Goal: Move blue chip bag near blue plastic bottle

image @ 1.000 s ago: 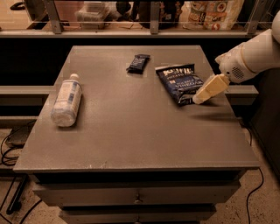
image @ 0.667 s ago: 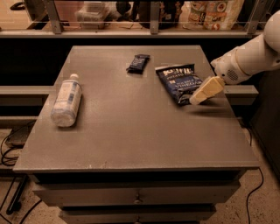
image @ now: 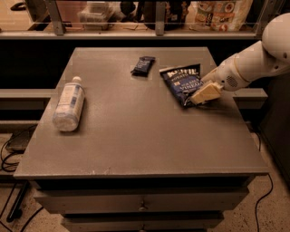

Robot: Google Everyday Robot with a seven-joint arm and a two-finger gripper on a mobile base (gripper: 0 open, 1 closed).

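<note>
The blue chip bag [image: 182, 81] lies flat on the grey table [image: 136, 136], at the back right, its white top band pointing away. The blue plastic bottle [image: 69, 104] lies on its side at the left of the table, cap pointing away. My gripper [image: 200, 96], cream-coloured on a white arm [image: 253, 61] that comes in from the right, is low over the table at the bag's lower right corner, touching or just over its edge.
A small dark bar-like wrapper [image: 143, 65] lies at the back centre, left of the chip bag. A shelf with packages [image: 217, 11] runs behind the table. Cables [image: 9, 154] lie on the floor at the left. Drawers [image: 140, 204] sit below the tabletop.
My gripper has moved a little to the left, closer onto the chip bag's lower right corner. The bag has shifted slightly back and to the left; the bottle and the wrapper have not moved.
</note>
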